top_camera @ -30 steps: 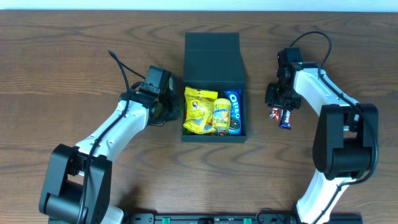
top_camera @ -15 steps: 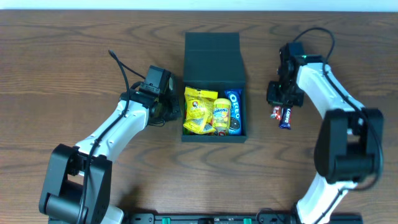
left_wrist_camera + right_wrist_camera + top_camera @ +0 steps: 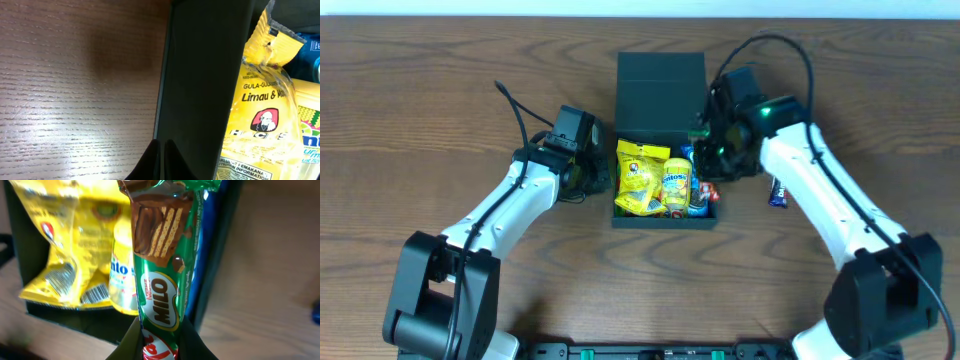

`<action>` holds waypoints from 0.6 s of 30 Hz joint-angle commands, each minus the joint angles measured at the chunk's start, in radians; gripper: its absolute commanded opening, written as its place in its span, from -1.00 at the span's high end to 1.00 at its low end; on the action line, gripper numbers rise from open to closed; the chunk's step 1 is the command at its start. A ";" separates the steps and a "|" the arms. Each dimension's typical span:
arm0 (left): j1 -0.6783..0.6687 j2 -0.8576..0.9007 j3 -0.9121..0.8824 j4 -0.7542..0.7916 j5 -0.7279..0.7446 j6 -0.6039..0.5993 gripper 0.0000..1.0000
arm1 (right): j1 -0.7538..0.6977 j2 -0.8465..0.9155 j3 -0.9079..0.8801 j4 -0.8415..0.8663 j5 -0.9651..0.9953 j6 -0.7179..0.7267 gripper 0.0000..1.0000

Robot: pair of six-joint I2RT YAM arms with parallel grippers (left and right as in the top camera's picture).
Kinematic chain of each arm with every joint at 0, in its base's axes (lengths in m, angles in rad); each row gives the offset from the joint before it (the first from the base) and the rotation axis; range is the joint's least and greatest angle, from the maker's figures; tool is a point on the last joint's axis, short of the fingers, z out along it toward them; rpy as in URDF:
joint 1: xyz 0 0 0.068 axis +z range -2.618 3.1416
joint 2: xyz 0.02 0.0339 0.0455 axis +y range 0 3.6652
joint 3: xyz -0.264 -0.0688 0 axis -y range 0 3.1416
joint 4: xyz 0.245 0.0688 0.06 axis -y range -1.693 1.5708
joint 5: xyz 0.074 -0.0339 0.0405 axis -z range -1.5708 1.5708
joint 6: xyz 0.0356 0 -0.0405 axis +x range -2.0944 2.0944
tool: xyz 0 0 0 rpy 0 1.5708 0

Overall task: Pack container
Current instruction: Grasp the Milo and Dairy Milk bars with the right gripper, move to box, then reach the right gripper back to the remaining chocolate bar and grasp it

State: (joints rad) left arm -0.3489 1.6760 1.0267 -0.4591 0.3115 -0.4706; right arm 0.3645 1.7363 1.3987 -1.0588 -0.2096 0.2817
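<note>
having swung in from three o'clock with the right gripper clenched on the milo bar, now hangs over the three o'clock edge of the open container at mid bench, ready for a drop, leaving a loose bar outside and the left gripper clenched empty by its nine o'clock wall.

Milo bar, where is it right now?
Right wrist view: the Milo bar sits in the right claw, over the right side of the container, beside the blue Oreo pack and yellow Mentos bottle.
</note>
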 commanded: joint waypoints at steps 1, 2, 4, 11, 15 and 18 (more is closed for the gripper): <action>0.001 0.004 0.003 0.000 0.003 0.014 0.88 | 0.012 0.010 -0.028 0.000 0.035 0.060 0.97; 0.001 0.004 0.003 0.000 0.003 0.014 0.88 | 0.012 0.010 -0.032 0.002 0.056 0.080 0.94; 0.001 0.004 0.003 0.000 0.003 0.014 0.88 | 0.011 0.010 -0.033 0.011 0.065 0.085 0.27; 0.001 0.004 0.003 0.000 0.003 0.015 0.88 | -0.018 0.008 -0.025 0.039 0.138 0.077 -0.31; 0.001 0.004 0.003 -0.001 0.003 0.015 0.88 | -0.111 0.011 -0.024 0.047 0.311 0.077 -0.28; 0.001 0.004 0.003 -0.001 0.003 0.015 0.88 | -0.221 0.020 -0.031 0.068 0.324 0.064 -0.23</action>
State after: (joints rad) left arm -0.3489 1.6760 1.0271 -0.4591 0.3115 -0.4706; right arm 0.2173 1.7439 1.3705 -0.9985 0.0353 0.3481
